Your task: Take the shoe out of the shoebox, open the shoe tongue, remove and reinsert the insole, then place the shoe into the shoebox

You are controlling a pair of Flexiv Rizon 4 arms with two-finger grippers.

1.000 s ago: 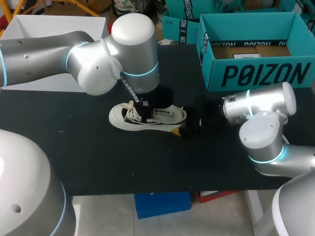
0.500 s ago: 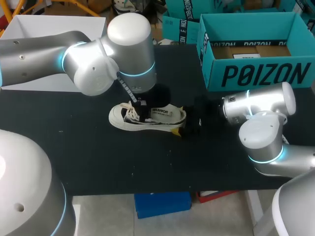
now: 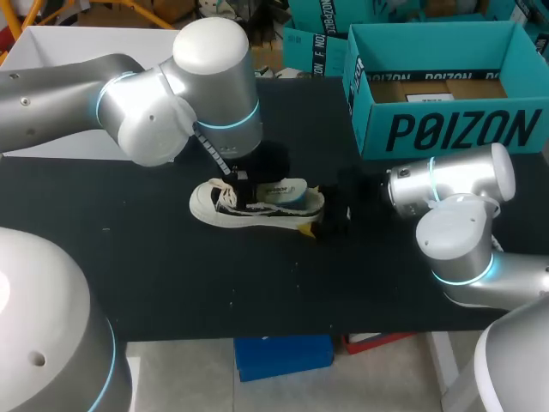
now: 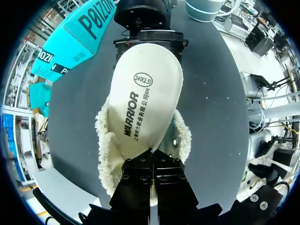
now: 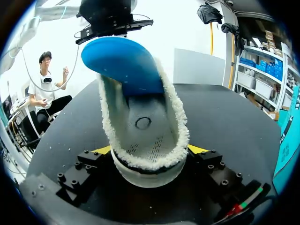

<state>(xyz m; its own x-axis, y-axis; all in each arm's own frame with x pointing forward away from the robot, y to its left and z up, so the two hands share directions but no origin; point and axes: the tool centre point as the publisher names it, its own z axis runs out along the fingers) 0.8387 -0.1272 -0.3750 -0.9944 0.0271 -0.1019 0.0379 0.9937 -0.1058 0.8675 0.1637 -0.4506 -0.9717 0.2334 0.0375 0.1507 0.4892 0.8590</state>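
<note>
Head view shows the shoe (image 3: 257,210) lying on its sole in the middle of the tabletop (image 3: 171,275), toe toward my left and heel toward my right, well apart from the open shoebox (image 3: 446,129) at the far right. The arms meet over it from opposite sides, and the split of work looks deliberate.

The right pincer (image 5: 150,150) is clenched on the heel. Right wrist view shows a yellow tip pressed against each side of the heel, low down by the tabletop. This hold seems meant to anchor the shoe, so that a push on what is inside does not shift the whole shoe along.

The left pincer (image 4: 152,161) comes down from above the shoe's mouth and is closed on the middle of the insole (image 4: 147,89). Its black fingers meet on that narrow part, with the heel end free. The insole sticks up out of the fleecy lining (image 5: 180,136), with its cream printed face toward the left wrist and its blue underside toward the right pincer. From the right wrist view its lower part appears to be inside the mouth, so I judge the reinsertion to be partly done.

Finishing the reinsertion of the insole and boxing the shoe remain. A likely risk is the insole catching on the lining as it is pushed in
</note>
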